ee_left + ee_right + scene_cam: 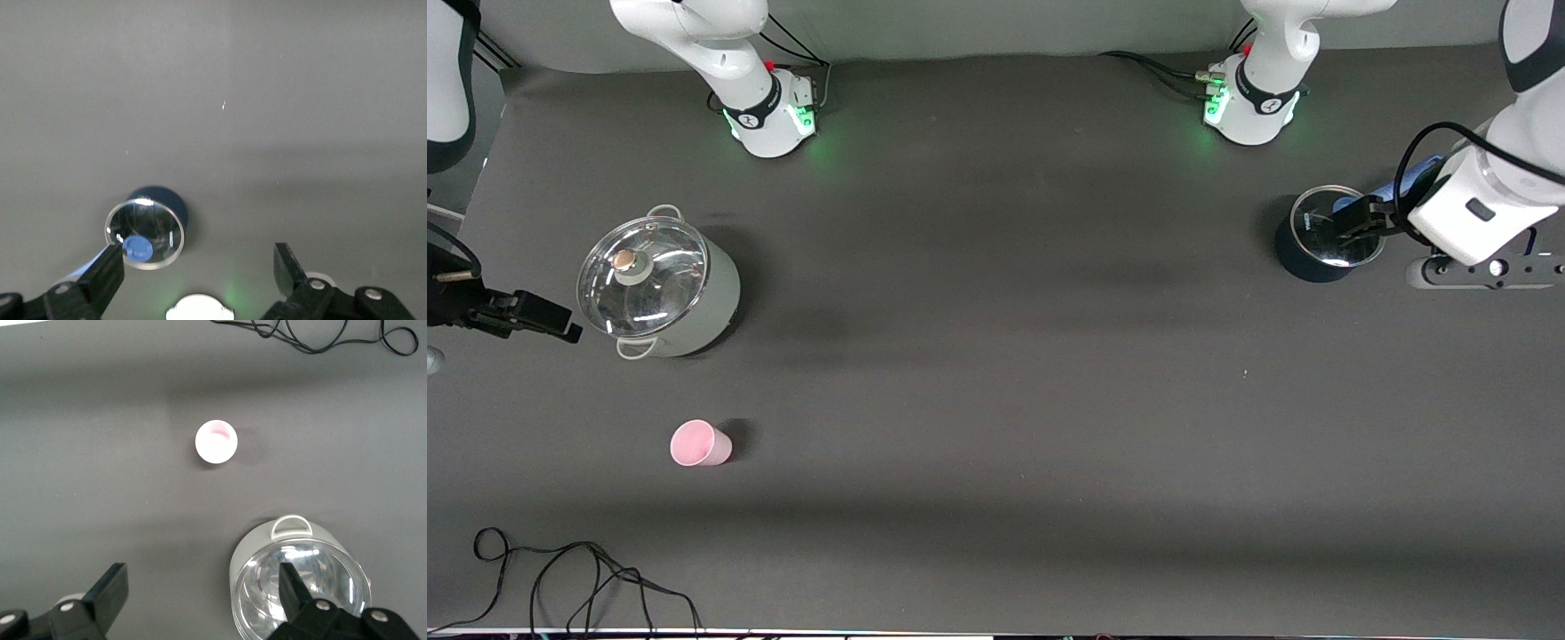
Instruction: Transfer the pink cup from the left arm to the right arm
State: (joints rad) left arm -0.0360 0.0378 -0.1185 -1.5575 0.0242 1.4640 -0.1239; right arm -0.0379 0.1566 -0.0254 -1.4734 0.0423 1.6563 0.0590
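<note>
The pink cup (pixel 700 444) stands upright on the dark counter (pixel 996 356), on its own and touched by nothing. Taking it as the landmark, the pale grey pot (pixel 660 288) with its glass lid (pixel 643 276) sits farther from the front camera than the cup and near it, at the right arm's end of the counter. A loose black cable (pixel 574 573) lies nearer to the front camera than the cup, along the counter's edge.

The right gripper (pixel 569 331) hangs in the air beside the grey pot, at the counter's edge, its fingers spread apart and holding nothing. In its wrist view the pink cup (pixel 216 441) shows from above, well clear of the fingers (pixel 108 592), with the pot (pixel 300 580) just by one of them.

The left gripper (pixel 1352 222) is well apart from the cup, toward the left arm's end of the counter, over a small dark blue pot (pixel 1320 238) with a glass lid. Its fingers (pixel 107 272) are spread wide and empty in the left wrist view, the dark blue pot (pixel 148 229) showing below them.
</note>
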